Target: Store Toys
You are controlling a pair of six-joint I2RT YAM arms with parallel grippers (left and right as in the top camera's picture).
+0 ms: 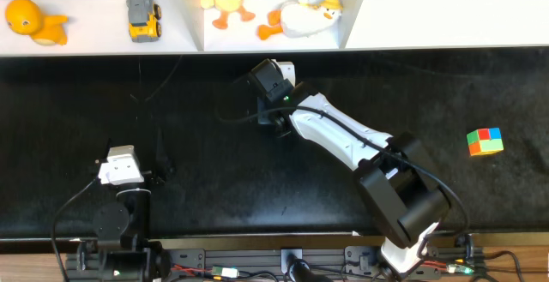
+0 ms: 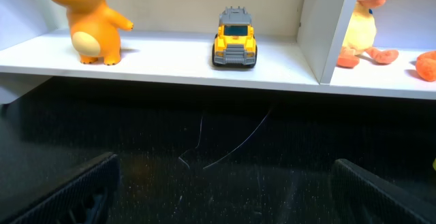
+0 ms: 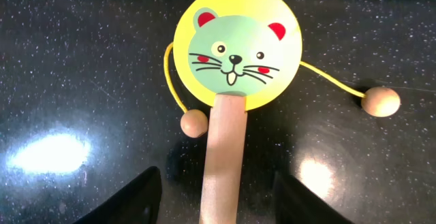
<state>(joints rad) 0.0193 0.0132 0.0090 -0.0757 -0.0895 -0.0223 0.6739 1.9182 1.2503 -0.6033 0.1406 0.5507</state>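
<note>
R gripper [image 3: 218, 190] half open, jaws straddling handle [image 3: 225, 149] of rattle drum [image 3: 236, 57], not clamped. Drum flat on table [image 1: 214, 171], long axis in line w/ fingers, head beyond tips. L gripper [image 2: 218, 203], at 8 o'clock in top view, open, empty; R arm nearer.

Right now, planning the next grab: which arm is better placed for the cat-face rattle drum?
Right. The right gripper hangs open astride the handle of the rattle drum; the left gripper sits back, facing the shelf.
</note>
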